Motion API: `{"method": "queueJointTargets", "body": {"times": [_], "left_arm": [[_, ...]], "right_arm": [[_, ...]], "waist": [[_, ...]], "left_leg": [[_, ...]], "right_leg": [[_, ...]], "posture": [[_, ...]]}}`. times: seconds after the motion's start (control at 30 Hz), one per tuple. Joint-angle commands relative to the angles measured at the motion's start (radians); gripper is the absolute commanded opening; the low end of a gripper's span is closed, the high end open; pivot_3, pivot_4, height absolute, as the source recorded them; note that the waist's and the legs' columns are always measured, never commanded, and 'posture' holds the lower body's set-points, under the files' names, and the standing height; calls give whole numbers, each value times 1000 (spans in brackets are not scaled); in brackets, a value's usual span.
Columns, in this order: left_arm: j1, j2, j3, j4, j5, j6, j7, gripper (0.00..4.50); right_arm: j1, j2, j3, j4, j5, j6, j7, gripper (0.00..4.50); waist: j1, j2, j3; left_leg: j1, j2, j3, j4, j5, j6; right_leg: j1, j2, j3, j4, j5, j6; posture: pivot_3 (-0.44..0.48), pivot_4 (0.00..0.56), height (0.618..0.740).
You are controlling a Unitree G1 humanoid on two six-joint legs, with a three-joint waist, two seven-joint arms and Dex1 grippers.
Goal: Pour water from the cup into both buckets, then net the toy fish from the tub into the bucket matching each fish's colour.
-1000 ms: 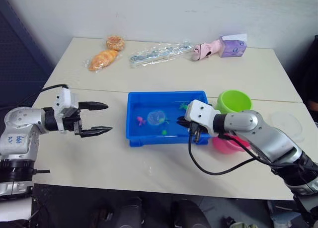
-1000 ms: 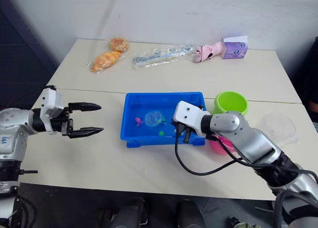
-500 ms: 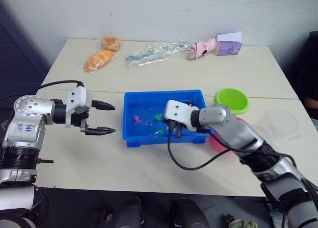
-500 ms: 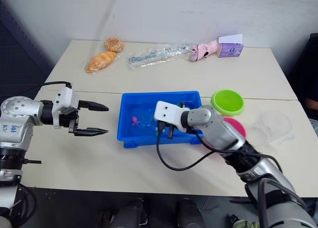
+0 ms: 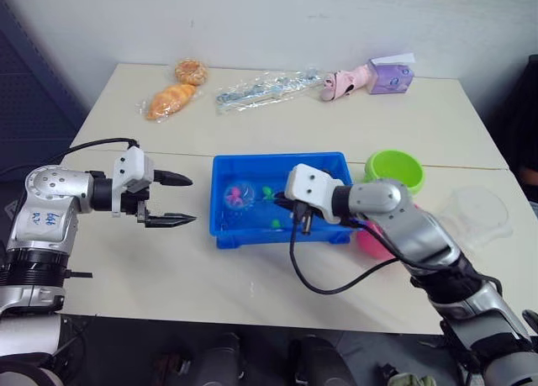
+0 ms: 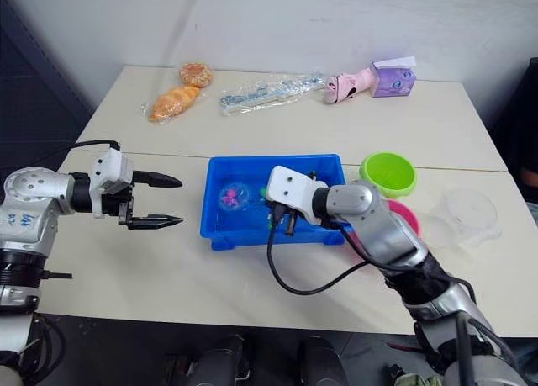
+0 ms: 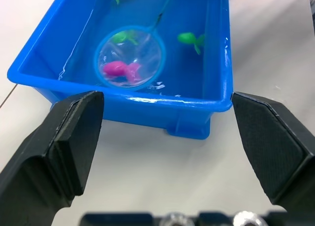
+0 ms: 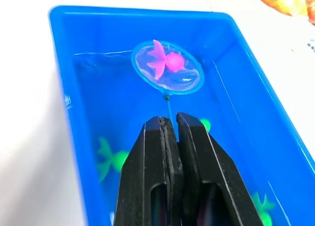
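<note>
Left gripper: held level, jaws spread wide. Right gripper: arm extended forward and leftward, jaws pressed together.

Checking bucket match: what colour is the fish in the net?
Pink; the fish sits in the net, clearest in the right wrist view.

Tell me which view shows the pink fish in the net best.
The right wrist view: the pink fish lies whole inside the net, seen from above. The left wrist view shows it through the mesh; both eye views show a small pink spot in the tub.
</note>
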Motion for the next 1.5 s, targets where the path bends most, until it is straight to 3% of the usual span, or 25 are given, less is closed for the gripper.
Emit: {"method": "queueJointTargets", "body": {"times": [0.03,0.53,0.93,1.17,1.5], "left_arm": [[-9,-13,43,-24,-46,11,3,4442],[-112,-156,-23,-78,-77,46,-26,4442],[-209,-281,-89,31,-56,5,-95,4442],[-192,-342,-111,2,-66,17,-95,4442],[-134,-385,-121,-78,-75,50,-67,4442]], "right_arm": [[54,-43,-97,-118,45,-26,14,0],[568,-189,-572,-466,124,-56,-30,0],[982,-32,-1031,-691,221,-69,-65,0],[1174,46,-1173,-600,56,-335,-85,0],[1271,84,-1134,-325,-216,-840,-185,0]], "waist": [[0,0,0],[10,0,0],[26,0,0],[24,0,-1],[25,1,-1]], "left_leg": [[0,0,0,0,0,0],[0,0,0,0,1,0],[9,0,0,-1,2,0],[9,0,1,-1,3,0],[11,0,2,-1,4,-2]], "right_leg": [[0,0,0,0,0,0],[2,1,0,-1,0,0],[11,3,2,-4,0,1],[11,3,3,-4,0,1],[11,3,5,-6,0,1]], "posture": [[0,150,740],[0,150,740],[0,150,740],[0,150,740],[0,150,740]]}}
